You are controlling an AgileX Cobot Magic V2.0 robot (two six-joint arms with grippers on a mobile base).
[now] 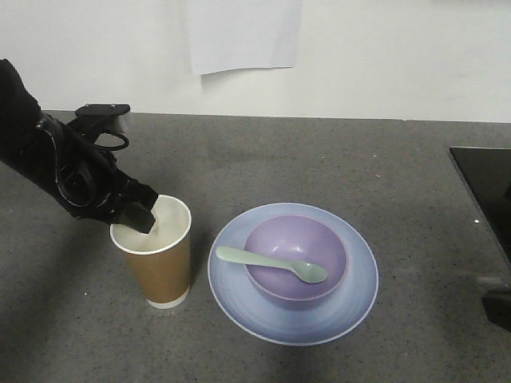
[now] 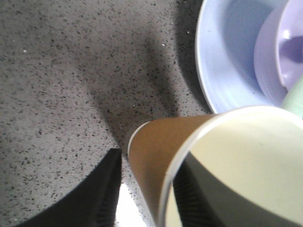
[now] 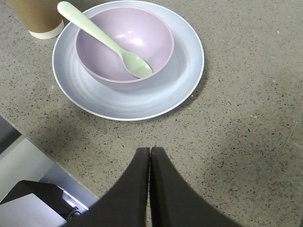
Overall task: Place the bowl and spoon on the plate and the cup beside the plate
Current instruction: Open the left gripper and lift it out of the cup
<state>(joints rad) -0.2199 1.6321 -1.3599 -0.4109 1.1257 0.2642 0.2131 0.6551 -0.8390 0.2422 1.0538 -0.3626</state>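
Left pincer [image 1: 142, 214] is open astride the unmarked cup [image 1: 160, 267] rim; right pincer [image 3: 150, 156] is clenched empty.

Speckled grey countertop [image 1: 335, 159] bearing plate [image 1: 351, 307], cup [image 1: 164, 275].

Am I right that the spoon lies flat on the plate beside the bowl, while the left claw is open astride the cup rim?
Not quite. The spoon rests in the bowl, as the front view shows. The bowl sits on the plate, and the left claw is open astride the cup rim.
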